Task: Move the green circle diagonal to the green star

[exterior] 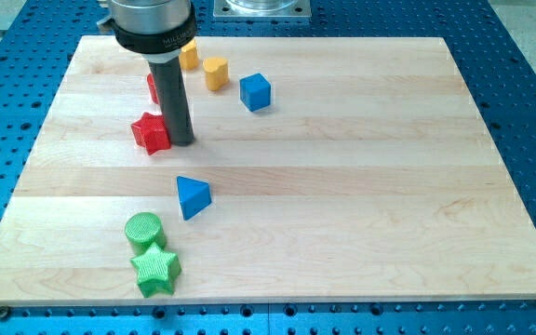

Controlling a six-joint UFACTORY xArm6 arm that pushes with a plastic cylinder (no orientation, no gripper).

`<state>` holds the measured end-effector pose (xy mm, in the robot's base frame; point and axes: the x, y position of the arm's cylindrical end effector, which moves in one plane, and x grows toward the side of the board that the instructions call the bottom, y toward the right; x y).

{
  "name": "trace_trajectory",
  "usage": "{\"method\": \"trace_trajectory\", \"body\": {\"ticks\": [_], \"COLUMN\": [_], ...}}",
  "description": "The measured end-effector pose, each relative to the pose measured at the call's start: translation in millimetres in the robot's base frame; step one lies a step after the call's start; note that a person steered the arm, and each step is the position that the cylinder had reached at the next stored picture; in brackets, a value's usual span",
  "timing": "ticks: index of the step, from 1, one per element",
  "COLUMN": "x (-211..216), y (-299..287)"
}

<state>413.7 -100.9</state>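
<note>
Your bare rod, holding nothing, has my tip (181, 141) touching the red star (152, 132) at its 3 o'clock, well apart from the green circle (143, 230), which touches the green star (155, 270) at 11 o'clock.

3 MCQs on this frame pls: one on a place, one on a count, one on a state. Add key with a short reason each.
1. My tip is right beside:
A. red star
B. blue cube
C. blue triangle

2. Yellow blocks on the board:
A. one
B. two
C. three

3. The green circle and green star are:
A. at opposite board edges
B. stacked
C. close together, circle just above the star in the view

Key: 1 A, the rod ends at the red star's right side. 2 B, two sit near the view's top. 3 C, they sit adjacent at the view's bottom left.
</note>
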Motion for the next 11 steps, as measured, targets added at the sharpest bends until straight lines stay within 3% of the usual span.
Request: {"method": "trace_trajectory", "body": {"ticks": [1,2,3,5,8,9,10,11], "x": [30.3,106.1,162.2,112.9,147.3,109.7,68.9,70.1], "y": [70.0,114.2,77.5,46.3,5.7,-8.6,54.9,89.6]}}
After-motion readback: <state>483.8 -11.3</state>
